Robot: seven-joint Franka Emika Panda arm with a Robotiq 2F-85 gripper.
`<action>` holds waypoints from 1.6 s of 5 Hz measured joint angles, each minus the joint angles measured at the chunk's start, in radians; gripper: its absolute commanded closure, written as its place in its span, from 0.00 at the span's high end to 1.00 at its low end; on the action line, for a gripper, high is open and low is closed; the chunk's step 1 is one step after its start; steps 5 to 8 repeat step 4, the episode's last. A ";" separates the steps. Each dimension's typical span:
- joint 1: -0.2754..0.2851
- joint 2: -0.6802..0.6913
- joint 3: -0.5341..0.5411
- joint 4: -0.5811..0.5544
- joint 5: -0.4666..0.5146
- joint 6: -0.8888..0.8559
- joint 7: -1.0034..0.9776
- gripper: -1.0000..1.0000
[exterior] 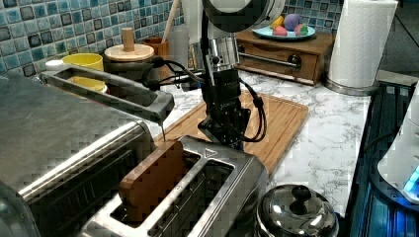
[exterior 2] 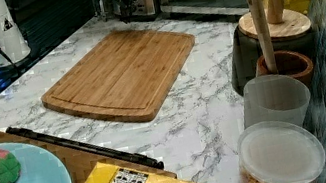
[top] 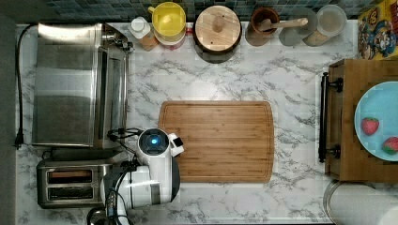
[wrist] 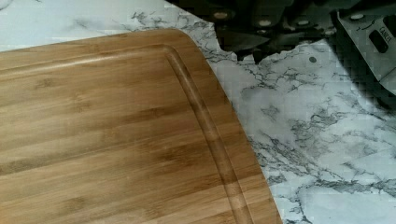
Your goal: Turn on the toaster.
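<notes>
The toaster (top: 70, 183) is a small brushed-steel box at the top view's lower left, beside the big toaster oven (top: 70, 84). In the left view the toaster (exterior: 222, 173) stands in the foreground with a brown slice of bread (exterior: 153, 180) upright in one slot. My gripper (exterior: 225, 134) points down at a slant, at the toaster's far end, close to or touching its end face; the lever and knob are hidden behind the body. In the wrist view the toaster's end panel (wrist: 373, 39) with a CANCEL button lies beside the gripper (wrist: 254, 39).
A bamboo cutting board (top: 218, 140) lies on the marble counter just beyond the gripper. Jars and a yellow cup (top: 168, 19) line the tiled wall. A steel pot lid (exterior: 296, 212) sits beside the toaster. A wooden box with a blue plate (top: 375, 122) is across the counter.
</notes>
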 measured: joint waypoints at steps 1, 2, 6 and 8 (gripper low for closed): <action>0.000 0.000 0.001 0.000 0.000 0.000 0.000 0.00; 0.001 -0.002 0.001 0.000 -0.002 -0.011 0.000 0.00; 0.010 -0.001 -0.011 0.000 -0.002 -0.011 0.000 0.00; 0.010 -0.001 -0.011 0.000 -0.002 -0.011 0.000 0.00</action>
